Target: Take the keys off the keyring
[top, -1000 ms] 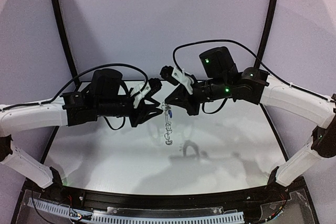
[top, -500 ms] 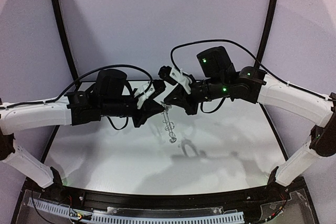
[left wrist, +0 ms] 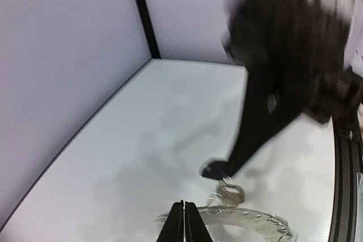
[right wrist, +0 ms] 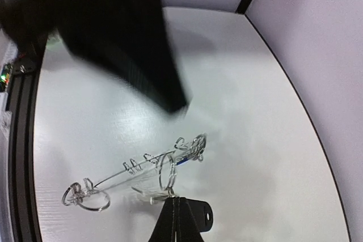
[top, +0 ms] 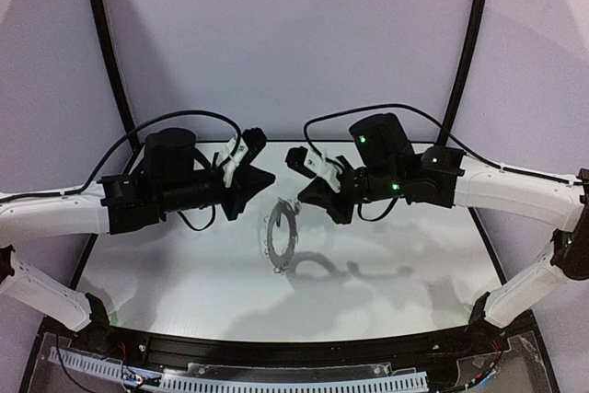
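1. Top external: holding keyring (top: 271,230) aloft over mid-table (top: 166,273), right gripper (top: 299,198) clamped on its top.
2. Left gripper (top: 271,179) shut just beside, apparently empty.
3. Likely mid-removal; next calls for reopening left and pinching black-headed key (right wrist: 199,217).

My left gripper (top: 270,179) and right gripper (top: 300,197) face each other tip to tip above the middle of the table (top: 166,273), and the gap between them is open above the keyring (top: 282,230), which hangs off the tabletop just under my right fingertips with its fringe of wire loops spreading sideways. Wide bare tabletop lies to either side of the ring, in front of it and behind it up to the back wall (top: 294,34). The room is bounded by two black corner posts (top: 104,43), the side walls, and the cables (top: 184,117) arching over each wrist.
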You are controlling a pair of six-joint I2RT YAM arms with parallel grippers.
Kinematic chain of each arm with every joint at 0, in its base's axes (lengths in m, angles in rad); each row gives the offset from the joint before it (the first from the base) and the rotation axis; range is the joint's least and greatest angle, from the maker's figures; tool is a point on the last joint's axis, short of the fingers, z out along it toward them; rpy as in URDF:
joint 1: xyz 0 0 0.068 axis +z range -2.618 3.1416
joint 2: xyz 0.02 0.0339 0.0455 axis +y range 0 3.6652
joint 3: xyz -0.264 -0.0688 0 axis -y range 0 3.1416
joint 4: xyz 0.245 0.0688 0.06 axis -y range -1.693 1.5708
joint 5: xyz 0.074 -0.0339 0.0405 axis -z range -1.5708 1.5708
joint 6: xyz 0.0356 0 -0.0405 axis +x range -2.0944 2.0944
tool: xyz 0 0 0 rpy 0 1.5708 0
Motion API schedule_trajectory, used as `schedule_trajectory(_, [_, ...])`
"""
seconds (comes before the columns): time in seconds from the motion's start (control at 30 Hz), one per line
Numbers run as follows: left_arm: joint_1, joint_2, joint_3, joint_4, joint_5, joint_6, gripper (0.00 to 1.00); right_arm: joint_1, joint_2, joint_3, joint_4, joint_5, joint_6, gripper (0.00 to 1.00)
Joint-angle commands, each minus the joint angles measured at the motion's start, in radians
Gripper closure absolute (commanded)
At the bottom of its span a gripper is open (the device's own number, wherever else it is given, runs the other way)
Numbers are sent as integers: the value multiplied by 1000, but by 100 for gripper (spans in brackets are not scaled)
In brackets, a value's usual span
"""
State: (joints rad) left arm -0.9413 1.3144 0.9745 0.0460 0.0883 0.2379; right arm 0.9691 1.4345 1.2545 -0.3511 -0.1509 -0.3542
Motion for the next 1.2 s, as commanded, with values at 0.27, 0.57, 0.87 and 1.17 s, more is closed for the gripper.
schedule_trajectory(0.27, [28, -50, 19, 90, 23, -81, 99, -10, 14, -72, 145, 33, 45, 100])
schedule_trajectory(0.57, [64, -5, 41, -39, 178, -100, 50, -10, -4, 36, 26, -18, 1, 100])
schedule_trajectory(0.87, [70, 94, 162, -172, 287, -38, 56, -10, 12, 99, -14, -37, 3, 100])
schedule_trajectory(1.17, [71, 123, 187, -183, 303, -13, 64, -10, 10, 115, -25, -52, 15, 100])
